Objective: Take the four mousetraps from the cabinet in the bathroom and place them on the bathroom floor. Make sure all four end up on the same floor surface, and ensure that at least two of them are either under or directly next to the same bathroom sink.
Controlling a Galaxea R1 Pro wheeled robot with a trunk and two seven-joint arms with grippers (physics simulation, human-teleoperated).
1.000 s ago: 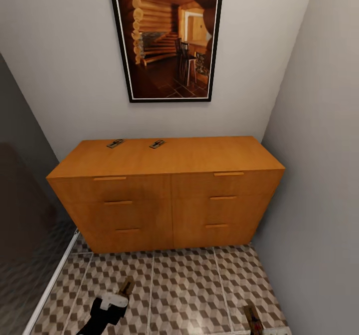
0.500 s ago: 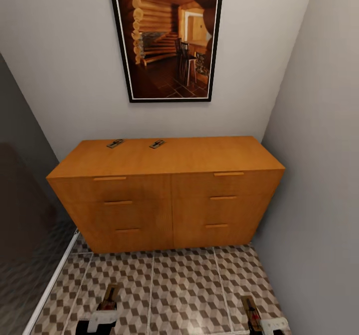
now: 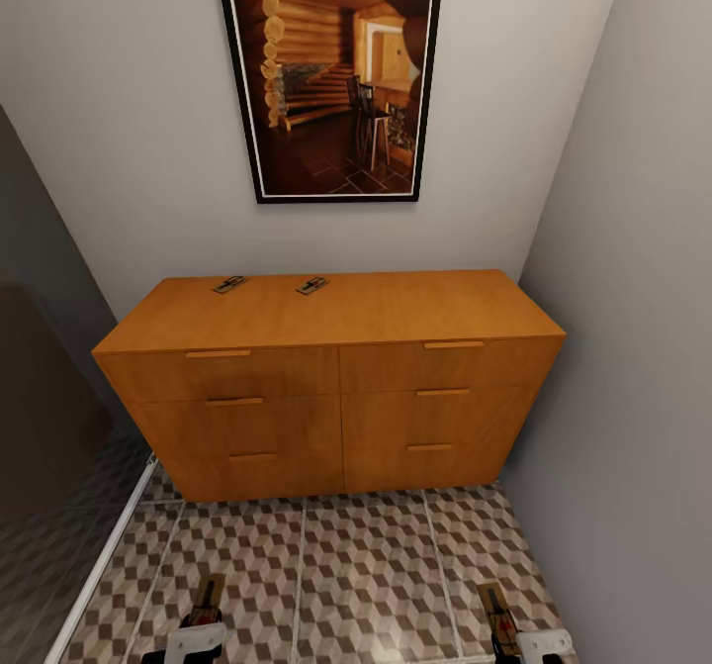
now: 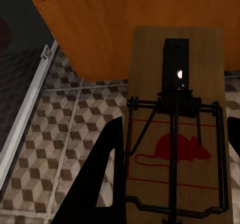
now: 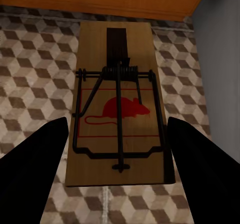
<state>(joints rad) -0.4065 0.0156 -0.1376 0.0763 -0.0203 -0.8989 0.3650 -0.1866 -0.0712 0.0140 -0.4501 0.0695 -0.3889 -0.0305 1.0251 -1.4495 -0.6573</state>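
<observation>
Facing the orange-brown cabinet (image 3: 336, 377), with two mousetraps (image 3: 229, 284) lying flat near the back edge of its top, the second (image 3: 312, 286) just to the right of the first. Above the cabinet, a framed picture of a log cabin interior (image 3: 329, 70) on the pale wall. Below the cabinet, cube-patterned bathroom floor (image 3: 366, 575), and low before its left drawers the left gripper (image 3: 201, 622) closed on a mousetrap (image 4: 175, 129), board gripped between the dark fingers (image 4: 102, 179) (red mouse print and wire bar facing the wrist camera). Before the cabinet's right drawers, close to the grey side wall, the right gripper (image 3: 514, 639) clamped likewise on another mousetrap (image 5: 119, 106), its fingers (image 5: 35, 159) at either long edge. Both held traps above the tiles, not resting on them.
</observation>
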